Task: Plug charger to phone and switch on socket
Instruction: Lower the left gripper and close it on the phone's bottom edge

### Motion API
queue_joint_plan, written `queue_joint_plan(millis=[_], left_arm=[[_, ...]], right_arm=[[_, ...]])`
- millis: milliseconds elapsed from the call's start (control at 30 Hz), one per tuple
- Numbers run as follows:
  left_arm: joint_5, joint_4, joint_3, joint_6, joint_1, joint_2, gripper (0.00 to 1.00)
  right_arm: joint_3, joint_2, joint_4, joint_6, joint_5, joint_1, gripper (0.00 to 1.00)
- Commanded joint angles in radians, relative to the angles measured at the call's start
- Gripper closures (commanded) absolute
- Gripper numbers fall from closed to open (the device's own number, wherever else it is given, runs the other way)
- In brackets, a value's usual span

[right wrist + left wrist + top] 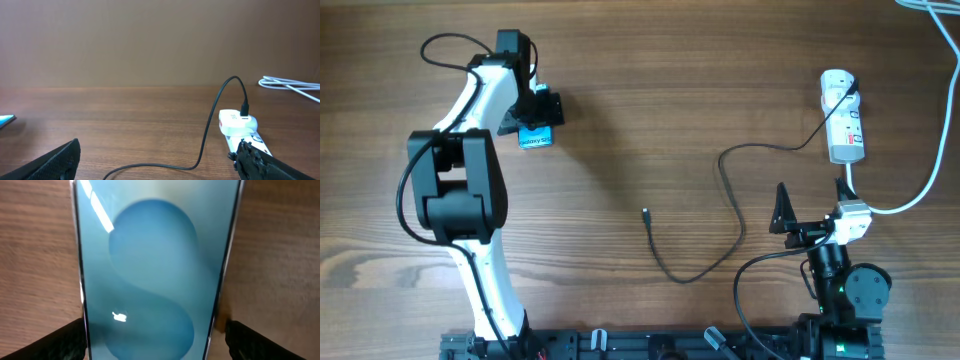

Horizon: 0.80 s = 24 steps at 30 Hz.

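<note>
Phone (535, 138) lies on brown wooden table (640, 110).

Lit brightly and evenly from above, with only faint, soft shadows on the table (620, 100) near the phone (155, 270). In the left wrist view, blurred softly across the phone's screen, streaked with white glare at its upper left, flecked with one small bright reflection at its lower left.
</note>
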<state>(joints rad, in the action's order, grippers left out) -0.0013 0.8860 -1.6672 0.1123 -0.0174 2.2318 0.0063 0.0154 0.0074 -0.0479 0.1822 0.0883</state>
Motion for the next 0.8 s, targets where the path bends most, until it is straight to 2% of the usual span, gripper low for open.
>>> queue_joint_plan(millis=[0, 267, 367, 500, 633, 767], left_arm=[[0.122, 0.042, 0.079, 0.008, 0.002, 0.041, 0.09], [0.135, 0.027, 0.177, 0.054, 0.002, 0.041, 0.09], [0.135, -0.009, 0.189, 0.053, 0.002, 0.041, 0.0], [0.135, -0.055, 0.189, 0.055, 0.002, 0.041, 0.0], [0.134, -0.068, 0.189, 0.108, 0.002, 0.041, 0.04], [0.131, -0.064, 0.192, 0.109, 0.002, 0.041, 0.12]], right_arm=[[-0.001, -0.008, 0.006, -0.007, -0.005, -0.004, 0.0], [-0.001, -0.008, 0.006, -0.007, -0.005, -0.004, 0.0], [-0.001, -0.008, 0.006, -0.007, -0.005, -0.004, 0.0], [-0.001, -0.008, 0.006, -0.007, -0.005, -0.004, 0.0], [-0.001, -0.008, 0.006, -0.007, -0.005, -0.004, 0.0], [-0.001, -0.008, 0.006, -0.007, -0.005, -0.004, 0.0]])
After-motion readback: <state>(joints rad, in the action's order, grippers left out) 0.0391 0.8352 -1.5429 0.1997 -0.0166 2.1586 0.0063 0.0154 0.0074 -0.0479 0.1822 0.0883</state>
